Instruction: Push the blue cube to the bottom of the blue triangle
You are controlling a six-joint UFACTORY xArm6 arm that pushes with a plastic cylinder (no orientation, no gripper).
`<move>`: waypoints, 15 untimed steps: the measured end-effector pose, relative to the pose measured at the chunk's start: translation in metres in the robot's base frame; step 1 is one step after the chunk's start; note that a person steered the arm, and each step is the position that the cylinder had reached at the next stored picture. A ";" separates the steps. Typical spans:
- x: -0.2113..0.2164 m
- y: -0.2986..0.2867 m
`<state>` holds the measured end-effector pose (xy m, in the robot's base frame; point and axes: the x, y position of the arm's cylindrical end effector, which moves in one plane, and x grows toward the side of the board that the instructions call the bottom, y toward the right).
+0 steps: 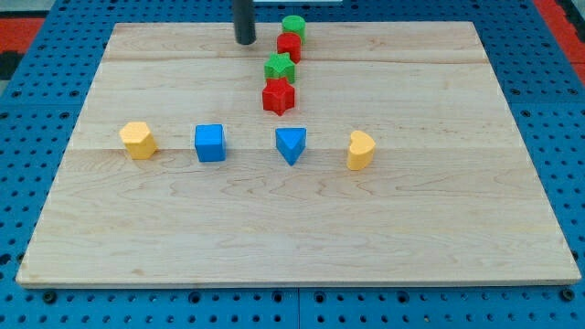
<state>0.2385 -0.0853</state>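
Note:
The blue cube (209,143) sits on the wooden board, left of centre. The blue triangle (291,144) lies to its right, about level with it, with a gap between them. My tip (245,40) is near the view's top, well above both blue blocks and just left of the column of red and green blocks. It touches no block.
A yellow block (138,140) lies left of the cube and a yellow heart-like block (360,150) right of the triangle. A column above the triangle holds a green block (293,26), a red block (289,47), a green star (280,68) and a red star (278,96). The board (457,256) rests on a blue pegboard.

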 end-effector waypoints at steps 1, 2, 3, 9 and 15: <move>0.067 0.010; 0.120 0.016; 0.143 0.008; 0.218 0.012; 0.275 0.017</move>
<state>0.5132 -0.0684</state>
